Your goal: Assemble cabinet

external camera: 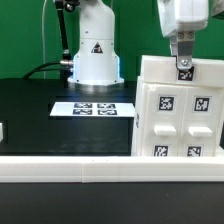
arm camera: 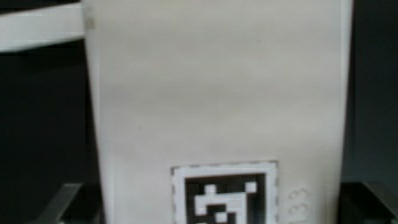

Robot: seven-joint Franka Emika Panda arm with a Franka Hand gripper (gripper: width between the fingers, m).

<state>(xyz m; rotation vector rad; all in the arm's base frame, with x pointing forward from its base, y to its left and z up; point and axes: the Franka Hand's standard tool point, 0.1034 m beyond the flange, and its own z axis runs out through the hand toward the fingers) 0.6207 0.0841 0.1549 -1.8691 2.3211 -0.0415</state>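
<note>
The cabinet is a large white box standing upright at the exterior view's right, with several black-and-white tags on its front panels. My gripper comes down from above onto its top edge, next to a small tag there. In the wrist view a white panel of the cabinet with one tag fills the space between my dark fingers, which lie against its two sides. The gripper looks shut on that panel.
The marker board lies flat on the black table to the left of the cabinet. The white robot base stands behind it. A white rail runs along the front. A small white piece shows at the left edge.
</note>
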